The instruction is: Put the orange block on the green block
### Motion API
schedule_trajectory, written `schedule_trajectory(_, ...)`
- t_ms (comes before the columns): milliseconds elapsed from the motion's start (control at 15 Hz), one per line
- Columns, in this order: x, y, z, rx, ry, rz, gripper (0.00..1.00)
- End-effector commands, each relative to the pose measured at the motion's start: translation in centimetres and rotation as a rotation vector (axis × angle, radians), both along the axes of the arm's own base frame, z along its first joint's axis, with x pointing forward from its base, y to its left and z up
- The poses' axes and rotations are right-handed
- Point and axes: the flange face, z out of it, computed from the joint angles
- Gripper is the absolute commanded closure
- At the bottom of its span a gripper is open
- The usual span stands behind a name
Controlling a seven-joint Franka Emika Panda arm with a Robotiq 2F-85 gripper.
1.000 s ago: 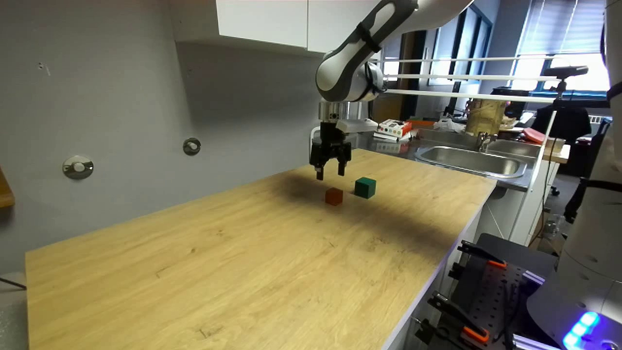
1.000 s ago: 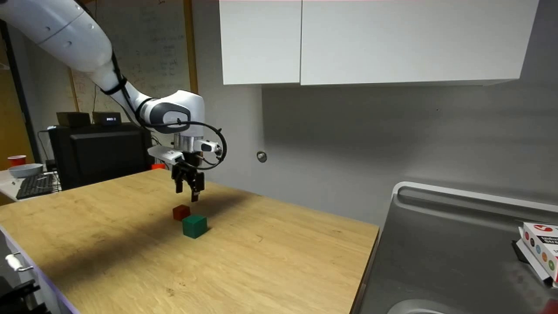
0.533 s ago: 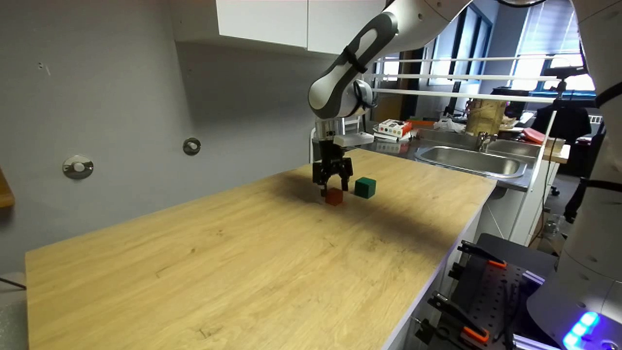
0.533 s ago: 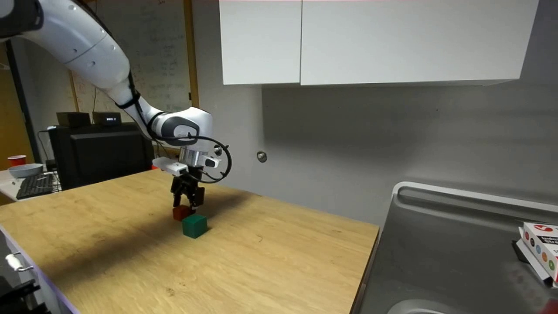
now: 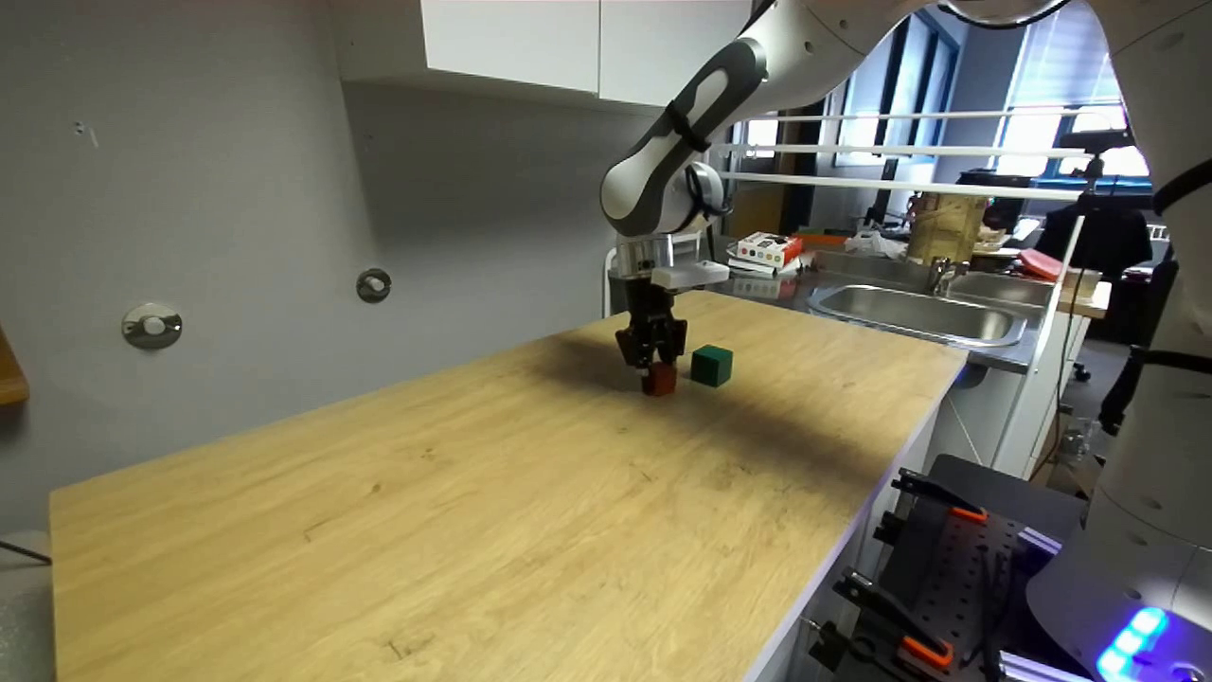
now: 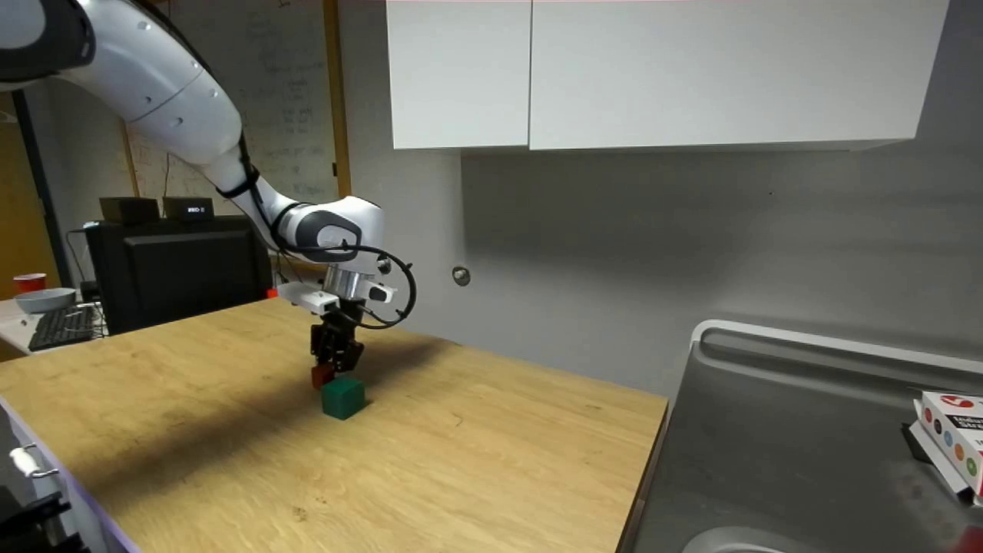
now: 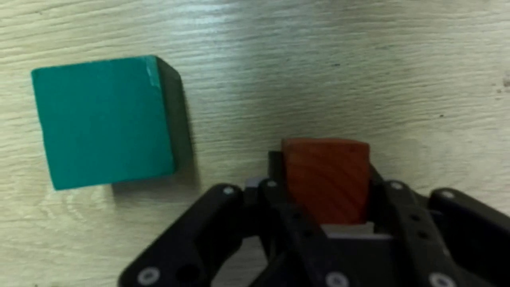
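The orange block (image 7: 326,179) sits between the black fingers (image 7: 275,167) of my gripper (image 7: 325,175), which press on two opposite sides of it. In both exterior views the orange block (image 5: 660,380) (image 6: 322,375) is at table height; whether its underside touches the wood I cannot tell. Beside it on the table stands the green block (image 7: 103,123), flat and upright, with a gap of bare wood between the two in the wrist view. An exterior view places the green block (image 5: 711,366) just right of my gripper (image 5: 660,367). Nothing lies on its top face.
A wooden tabletop (image 5: 426,511) carries both blocks. A grey wall (image 6: 584,307) runs behind it, with white cabinets (image 6: 653,77) overhead. Beyond the table's end lie a metal counter (image 6: 768,445), a sink (image 5: 918,313) and a small white box (image 6: 952,434).
My gripper has come down from above the orange block and closed on it. The orange block has shifted slightly towards the green block, which has not moved.
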Motion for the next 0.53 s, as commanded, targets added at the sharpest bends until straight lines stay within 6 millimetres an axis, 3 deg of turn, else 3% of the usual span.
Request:
schedule_trajectory(0, 0.3, 0.1, 0.9, -0.012, 0.004, 0.012, 0.82)
schedule_trajectory(467, -0.1, -0.9, 2.8, 0.008, -0.044, -0.027, 0.82)
